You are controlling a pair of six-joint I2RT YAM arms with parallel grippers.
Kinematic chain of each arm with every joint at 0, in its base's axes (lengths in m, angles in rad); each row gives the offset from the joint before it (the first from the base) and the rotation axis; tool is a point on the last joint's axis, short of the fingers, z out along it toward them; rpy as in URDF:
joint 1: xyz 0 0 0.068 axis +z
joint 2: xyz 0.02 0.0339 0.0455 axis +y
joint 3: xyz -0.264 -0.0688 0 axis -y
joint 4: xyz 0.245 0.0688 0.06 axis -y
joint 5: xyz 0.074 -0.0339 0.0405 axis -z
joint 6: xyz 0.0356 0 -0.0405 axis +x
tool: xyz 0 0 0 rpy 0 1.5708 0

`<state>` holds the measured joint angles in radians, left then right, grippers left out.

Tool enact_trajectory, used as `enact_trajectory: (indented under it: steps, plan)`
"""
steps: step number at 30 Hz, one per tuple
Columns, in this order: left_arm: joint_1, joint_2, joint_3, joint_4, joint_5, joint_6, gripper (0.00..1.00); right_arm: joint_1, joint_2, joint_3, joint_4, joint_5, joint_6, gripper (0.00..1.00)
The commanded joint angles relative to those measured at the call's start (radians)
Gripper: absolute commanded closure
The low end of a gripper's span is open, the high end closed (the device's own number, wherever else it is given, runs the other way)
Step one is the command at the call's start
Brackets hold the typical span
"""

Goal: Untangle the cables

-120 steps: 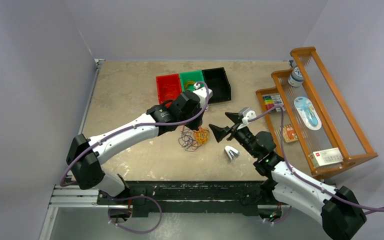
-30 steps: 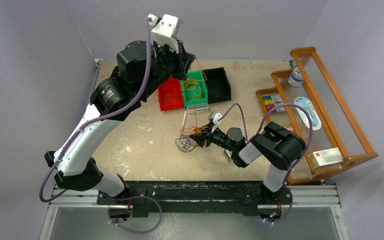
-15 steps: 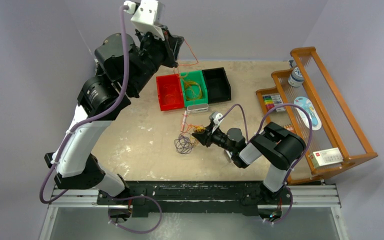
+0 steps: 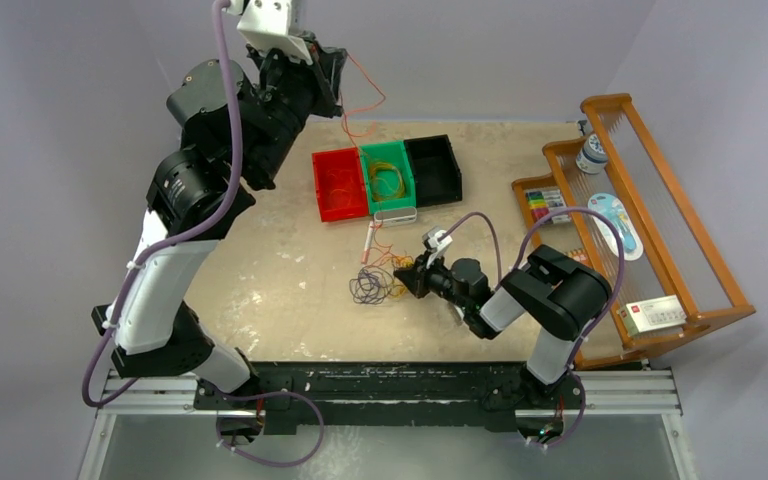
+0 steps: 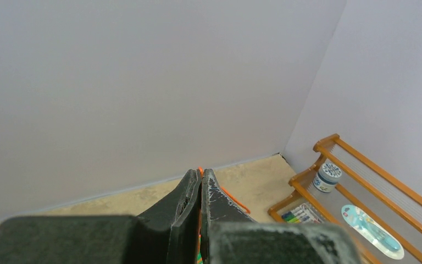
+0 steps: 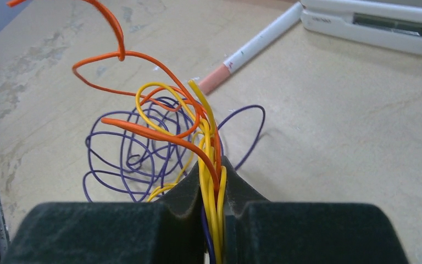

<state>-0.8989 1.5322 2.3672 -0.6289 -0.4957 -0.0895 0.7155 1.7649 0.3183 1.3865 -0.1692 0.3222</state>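
Pinched one end of the orange cable (image 4: 375,92) in the left gripper (image 4: 328,78), fingers pressed together with only the thin wire between them. Held that gripper high over the far-left part of the table (image 4: 260,250), beyond the red bin (image 4: 337,185), presumably to draw the strand up and out of the heap rather than drag it sideways through the loops. Trailed from there in slack curls past the green bin (image 4: 387,175) down to the tangle (image 4: 370,285) near the middle of the table, so not yet free.

Clamped the right gripper (image 6: 211,165) low on the right side of the tangle, jaws narrow and closed on a sheaf of yellow cable (image 6: 204,143) with an orange strand and a purple one among it. Served as an anchor, by the look of it: pinned the heap down so that a lift on the orange wire would not carry everything up.

Left the purple cable (image 6: 126,154) sprawled in loose loops on the table left of those fingers, with yellow threaded through.

Risked, with orange caught in the same pinch, tightening a snag instead of easing it; called for a right-hand hold on yellow and purple alone.

Lay just beyond the tangle: a white marker (image 6: 253,47) and, farther, a white box-shaped object with a dark window. Could not tell whether the marker touched the wires.
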Motion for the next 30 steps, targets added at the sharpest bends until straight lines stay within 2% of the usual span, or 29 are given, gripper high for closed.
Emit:
enact_trajectory:
  steps: [1, 15, 21, 26, 30]
  plan:
    - [-0.005, 0.008, 0.066, 0.083, -0.066, 0.073, 1.00, 0.006, -0.035, -0.027, -0.037, 0.087, 0.052, 0.93]
    - [-0.005, -0.004, 0.081, 0.324, -0.159, 0.293, 1.00, 0.006, -0.006, -0.035, -0.132, 0.135, 0.129, 0.96]
    - [-0.004, -0.006, 0.090, 0.353, -0.162, 0.334, 1.00, 0.006, -0.003, -0.041, -0.132, 0.133, 0.130, 0.95]
    - [-0.005, -0.005, 0.055, 0.318, -0.144, 0.299, 1.00, 0.006, -0.019, -0.055, -0.078, 0.060, 0.085, 0.89]
    - [-0.004, -0.004, 0.003, 0.289, -0.128, 0.252, 1.00, 0.006, -0.118, -0.064, -0.086, -0.011, 0.033, 0.80]
